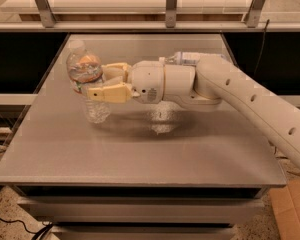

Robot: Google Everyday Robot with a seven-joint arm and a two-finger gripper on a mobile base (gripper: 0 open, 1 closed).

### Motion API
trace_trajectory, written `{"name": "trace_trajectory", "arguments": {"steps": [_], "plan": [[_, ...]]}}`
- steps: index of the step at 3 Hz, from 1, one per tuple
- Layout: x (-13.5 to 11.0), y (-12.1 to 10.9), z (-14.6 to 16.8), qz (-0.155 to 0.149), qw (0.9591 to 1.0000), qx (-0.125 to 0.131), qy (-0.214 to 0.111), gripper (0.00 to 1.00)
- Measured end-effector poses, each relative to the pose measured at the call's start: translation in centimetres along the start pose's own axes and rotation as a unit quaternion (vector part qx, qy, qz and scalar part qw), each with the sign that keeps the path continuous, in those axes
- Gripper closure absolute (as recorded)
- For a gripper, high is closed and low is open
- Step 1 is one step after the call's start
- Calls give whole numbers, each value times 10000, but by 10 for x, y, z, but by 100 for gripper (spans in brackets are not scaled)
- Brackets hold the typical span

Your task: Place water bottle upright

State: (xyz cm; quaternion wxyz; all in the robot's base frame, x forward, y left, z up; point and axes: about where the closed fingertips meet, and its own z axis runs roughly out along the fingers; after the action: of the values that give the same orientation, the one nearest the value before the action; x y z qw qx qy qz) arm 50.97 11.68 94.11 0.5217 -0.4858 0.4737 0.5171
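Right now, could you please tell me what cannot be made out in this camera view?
Water bottle: its middle is covered by the gripper, closed on it; base contact with the table unclear.
Second bottle: mostly hidden behind the arm.
Clear thing under the arm: too faint to identify.

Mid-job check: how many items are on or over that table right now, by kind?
Ribbed water bottle, upright in the gripper closed on it at the table's left: 1
Smooth labelled bottle behind the arm: 1
Clear item under the arm, kind unclear: 1
Total: 3
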Motion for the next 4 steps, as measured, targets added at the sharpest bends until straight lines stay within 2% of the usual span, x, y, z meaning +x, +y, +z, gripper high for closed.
{"name": "trace_trajectory", "arguments": {"steps": [1,2,4], "plan": [[4,-1,1,47,10000,-13,-31,100],[7,-3,3,91,9999,-41,-45,83],[12,-5,7,130,9998,-82,-128,36]]}}
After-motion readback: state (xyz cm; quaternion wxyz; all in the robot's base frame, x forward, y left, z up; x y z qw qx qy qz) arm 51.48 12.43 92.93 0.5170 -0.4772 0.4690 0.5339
